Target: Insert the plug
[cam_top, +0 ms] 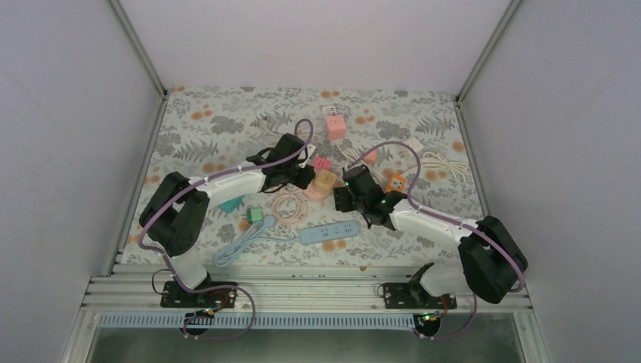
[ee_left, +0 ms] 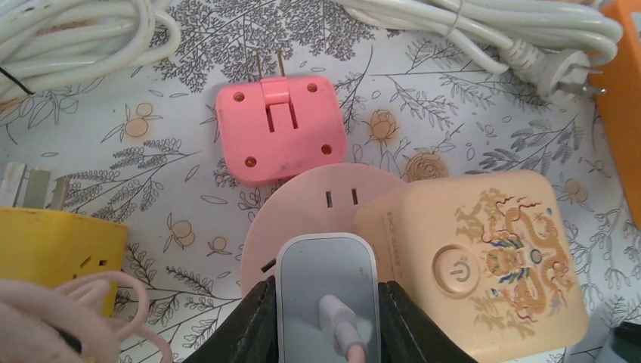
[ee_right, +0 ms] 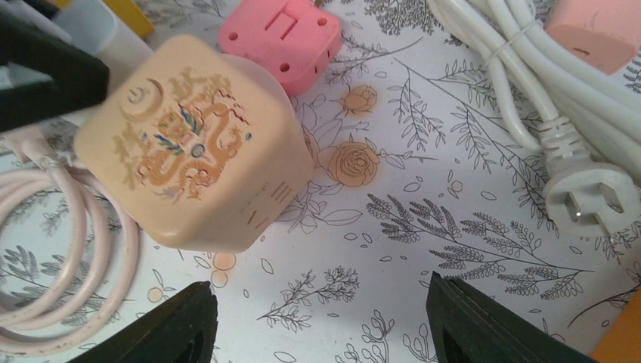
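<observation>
Plug [ee_left: 326, 283] sits clamped in my left gripper [ee_left: 326, 302] beside the dragon cube [ee_left: 491, 272], nosed at the round pink socket [ee_left: 302, 215], while my right gripper [ee_right: 321, 306] hangs wide near the cube, probably to steady it.

Floral tabletop [cam_top: 196, 121]. Left pincer [cam_top: 308, 179] and right pincer [cam_top: 342, 197] flank peach cube [cam_top: 325, 184] mid-table. Pink coil [cam_top: 287, 206] just beside cube. Blue strip [cam_top: 327, 234] nearer bases. Pink cube [cam_top: 334, 125] at back; white cord [cam_top: 442, 162] right.
</observation>
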Robot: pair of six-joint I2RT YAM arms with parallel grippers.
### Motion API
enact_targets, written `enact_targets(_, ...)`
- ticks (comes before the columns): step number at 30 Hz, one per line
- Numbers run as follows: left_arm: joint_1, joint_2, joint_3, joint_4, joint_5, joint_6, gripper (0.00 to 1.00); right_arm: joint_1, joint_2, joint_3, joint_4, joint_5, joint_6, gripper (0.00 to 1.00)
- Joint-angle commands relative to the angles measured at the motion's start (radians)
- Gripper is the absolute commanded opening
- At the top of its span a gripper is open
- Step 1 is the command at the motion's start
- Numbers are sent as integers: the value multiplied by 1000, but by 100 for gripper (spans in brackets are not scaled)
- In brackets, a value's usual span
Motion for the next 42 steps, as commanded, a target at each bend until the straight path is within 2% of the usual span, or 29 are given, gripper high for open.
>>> enact_targets(1, -15, -5, 16, -18, -77, 5, 22, 4, -36, -21, 51, 26, 39, 72)
enact_targets(11, -17, 27, 8, -7, -89, -7, 22, 4, -31, -22, 57, 20, 52, 72)
enact_targets(17, -17, 44, 19, -20, -26, 4, 22, 5, -36, -17, 39, 47, 58, 72)
enact_targets(22, -17, 67, 59, -82, -24, 0, 22, 4, -33, -8, 28, 63, 55, 72)
enact_targets(27, -28, 72, 120, -218, -71, -49, 22, 4, -27, -6, 27, 68, 53, 72)
enact_targets(42, -29, 69, 147, -241, -58, -60, 22, 4, -8, 5, 35, 63, 46, 72)
